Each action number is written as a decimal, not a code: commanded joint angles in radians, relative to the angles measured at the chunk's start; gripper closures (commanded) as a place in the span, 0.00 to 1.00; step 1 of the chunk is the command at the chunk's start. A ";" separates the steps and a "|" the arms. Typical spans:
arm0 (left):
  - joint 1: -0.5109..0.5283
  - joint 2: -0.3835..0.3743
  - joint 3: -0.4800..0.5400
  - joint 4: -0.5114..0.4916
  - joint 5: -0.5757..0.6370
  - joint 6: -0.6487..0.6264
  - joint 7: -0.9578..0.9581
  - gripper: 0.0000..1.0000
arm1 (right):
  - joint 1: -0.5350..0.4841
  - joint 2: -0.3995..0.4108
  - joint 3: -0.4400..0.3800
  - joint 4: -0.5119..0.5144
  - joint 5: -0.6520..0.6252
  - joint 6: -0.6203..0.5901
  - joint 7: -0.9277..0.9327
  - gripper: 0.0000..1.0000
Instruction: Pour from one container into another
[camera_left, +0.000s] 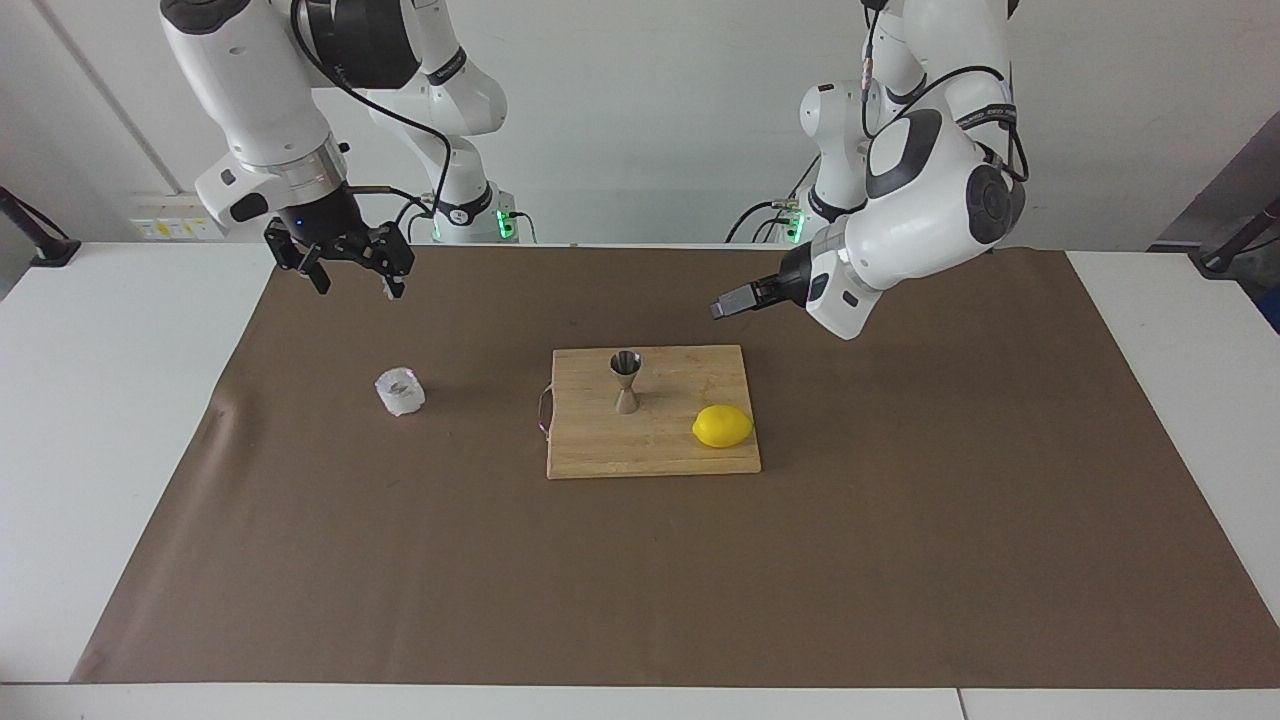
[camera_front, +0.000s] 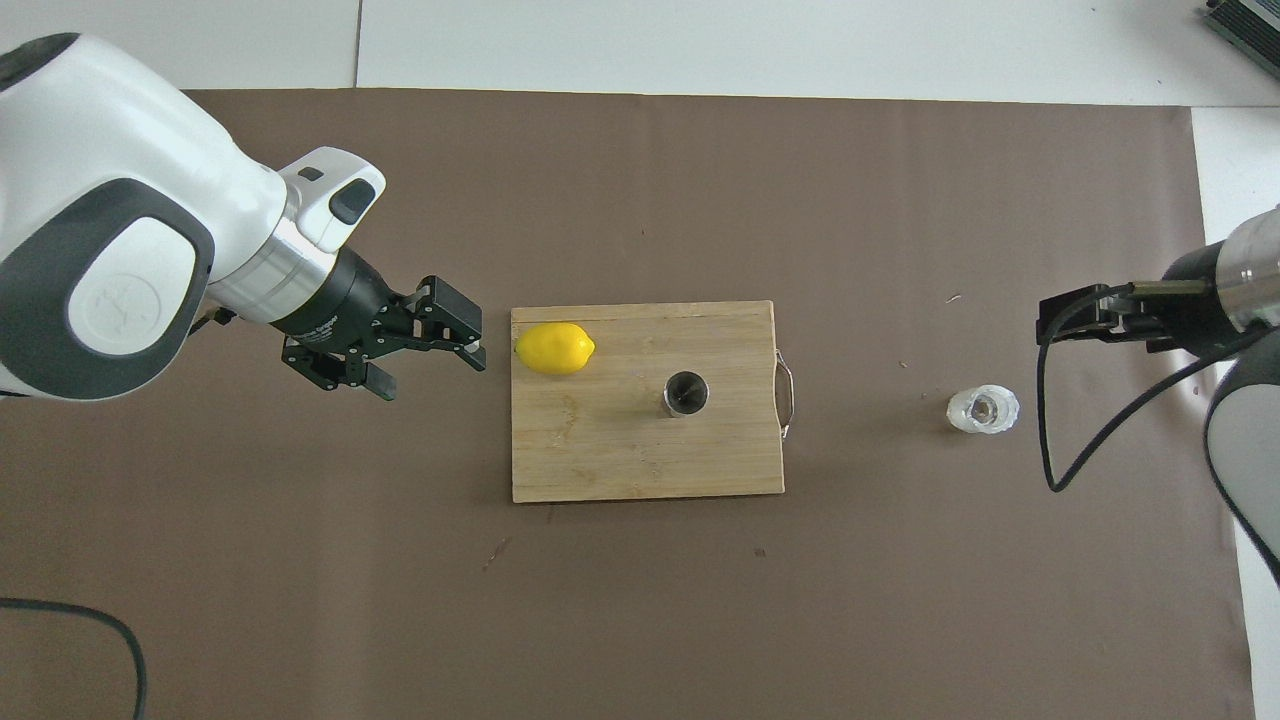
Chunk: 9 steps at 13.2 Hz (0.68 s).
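The translucent crinkled cup (camera_left: 400, 391) (camera_front: 984, 409) stands on the brown mat toward the right arm's end. The steel hourglass jigger (camera_left: 626, 381) (camera_front: 686, 392) stands upright on the wooden board (camera_left: 650, 445), nothing touching it. My right gripper (camera_left: 358, 287) hangs open and empty above the mat, beside the cup and well above it. My left gripper (camera_front: 432, 375) (camera_left: 722, 305) is open and empty in the air over the mat, just off the board's edge at the left arm's end.
A yellow lemon (camera_left: 722, 426) (camera_front: 555, 348) lies on the board's corner toward the left arm's end. The board has a thin wire handle (camera_front: 790, 380) on the side facing the cup. The brown mat (camera_left: 640, 580) covers most of the white table.
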 joint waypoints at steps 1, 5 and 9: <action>-0.009 -0.032 0.005 0.046 0.124 -0.075 0.079 0.00 | -0.012 -0.009 0.004 -0.002 0.024 0.006 -0.007 0.00; -0.073 -0.146 0.102 0.043 0.223 -0.155 0.094 0.00 | -0.012 -0.009 0.004 -0.002 0.024 0.008 -0.007 0.00; -0.142 -0.163 0.276 0.043 0.244 -0.138 0.346 0.00 | -0.012 -0.009 0.004 -0.002 0.024 0.000 -0.018 0.00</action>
